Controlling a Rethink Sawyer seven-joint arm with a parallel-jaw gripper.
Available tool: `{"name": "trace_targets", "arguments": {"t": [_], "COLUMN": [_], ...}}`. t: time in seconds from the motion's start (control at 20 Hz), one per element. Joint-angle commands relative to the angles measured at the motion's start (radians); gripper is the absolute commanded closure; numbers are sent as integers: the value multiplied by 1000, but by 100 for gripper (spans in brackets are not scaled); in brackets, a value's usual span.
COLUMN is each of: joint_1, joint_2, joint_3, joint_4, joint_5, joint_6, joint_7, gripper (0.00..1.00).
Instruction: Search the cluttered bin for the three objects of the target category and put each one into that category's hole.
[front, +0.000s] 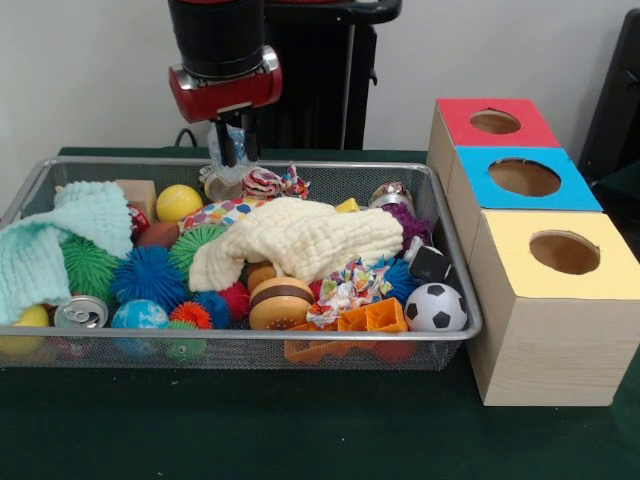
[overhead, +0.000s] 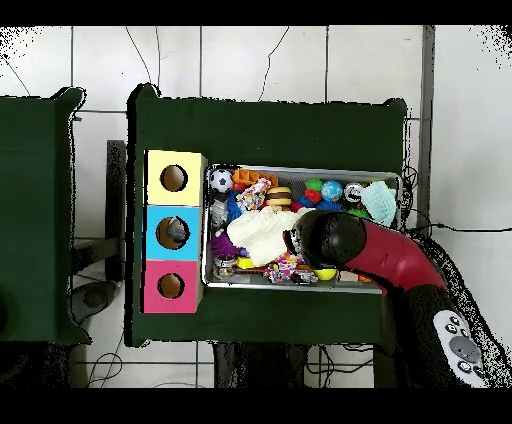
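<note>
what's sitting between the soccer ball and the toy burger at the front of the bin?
In the front view, an orange plastic piece and a crumpled patterned wrapper lie between the soccer ball and the toy burger.

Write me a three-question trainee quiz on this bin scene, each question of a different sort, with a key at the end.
1. True or false: the cream cloth lies across the middle of the bin, on top of other toys.
2. Multiple choice: in the front view, the box nearest the camera has which top? A red, B blue, C yellow.
3. Fill in: the soccer ball sits in the bin's corner closest to the ____ box.

Key
1. True.
2. C, the yellow box; the blue box and red box stand behind it.
3. Yellow.

The hand hangs over the bin's far side, holding something clear and crinkly.
</note>
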Motion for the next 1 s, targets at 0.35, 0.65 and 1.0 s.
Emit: {"name": "trace_targets", "arguments": {"t": [0.35,0.65,1.0], "joint_1": [101,188,281], "joint_2": [-11,-13,-3], "joint_3": [-42,-84,-137], "joint_4": [104,113,94], "joint_5": [110,164,216], "joint_6": [-69,-79,-79], "joint_7": [379,477,589], "gripper": [100,100,100]}}
